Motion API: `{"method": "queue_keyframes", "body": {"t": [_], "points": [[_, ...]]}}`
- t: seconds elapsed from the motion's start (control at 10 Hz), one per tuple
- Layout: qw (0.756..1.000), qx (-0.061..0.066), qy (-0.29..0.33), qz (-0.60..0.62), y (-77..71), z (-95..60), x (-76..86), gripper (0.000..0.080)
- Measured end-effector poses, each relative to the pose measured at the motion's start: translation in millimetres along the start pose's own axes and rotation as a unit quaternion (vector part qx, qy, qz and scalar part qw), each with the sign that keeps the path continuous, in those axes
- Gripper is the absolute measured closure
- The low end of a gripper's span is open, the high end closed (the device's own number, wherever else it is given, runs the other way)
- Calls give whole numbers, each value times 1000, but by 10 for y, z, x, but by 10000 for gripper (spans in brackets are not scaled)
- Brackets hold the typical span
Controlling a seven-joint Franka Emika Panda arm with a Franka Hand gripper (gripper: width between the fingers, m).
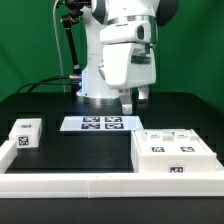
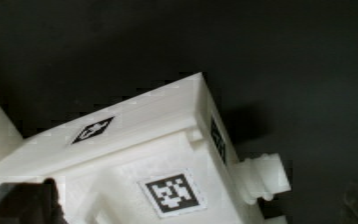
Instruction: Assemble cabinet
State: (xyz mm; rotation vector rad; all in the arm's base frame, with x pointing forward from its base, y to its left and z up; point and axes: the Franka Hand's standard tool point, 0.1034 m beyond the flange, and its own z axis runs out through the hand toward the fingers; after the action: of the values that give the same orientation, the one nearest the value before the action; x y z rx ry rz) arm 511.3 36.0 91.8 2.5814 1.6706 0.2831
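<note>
The cabinet's large white body (image 1: 175,152) lies flat on the black table at the exterior view's right, with several square tags on its top. A small white cabinet box (image 1: 25,135) with tags stands at the left. My gripper (image 1: 133,99) hangs open above the table, behind the large body and touching nothing. In the wrist view a white tagged cabinet part (image 2: 140,150) with a short round peg (image 2: 265,173) takes up the lower left of the frame. Two dark fingertips show at the bottom corners, and nothing is held.
The marker board (image 1: 100,123) lies flat in front of the robot's base. A long white border rail (image 1: 100,185) runs along the table's front edge. Black cables hang behind the arm at the back left.
</note>
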Motion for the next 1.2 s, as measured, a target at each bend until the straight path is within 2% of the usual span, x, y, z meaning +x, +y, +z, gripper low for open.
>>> {"method": "queue_keyframes", "body": {"t": [0.3,0.5,0.6,0.9,1.0,1.2], "points": [[1000,0,1,5,-8,4,-2,2],[995,-26,30,88,-111,13,36,2],[994,-23,31,105,-186,49,5,2],[984,-19,33,175,-176,50,5,2],[976,-18,36,214,-179,47,16,2],[941,-11,43,335,-270,67,111,2]]}}
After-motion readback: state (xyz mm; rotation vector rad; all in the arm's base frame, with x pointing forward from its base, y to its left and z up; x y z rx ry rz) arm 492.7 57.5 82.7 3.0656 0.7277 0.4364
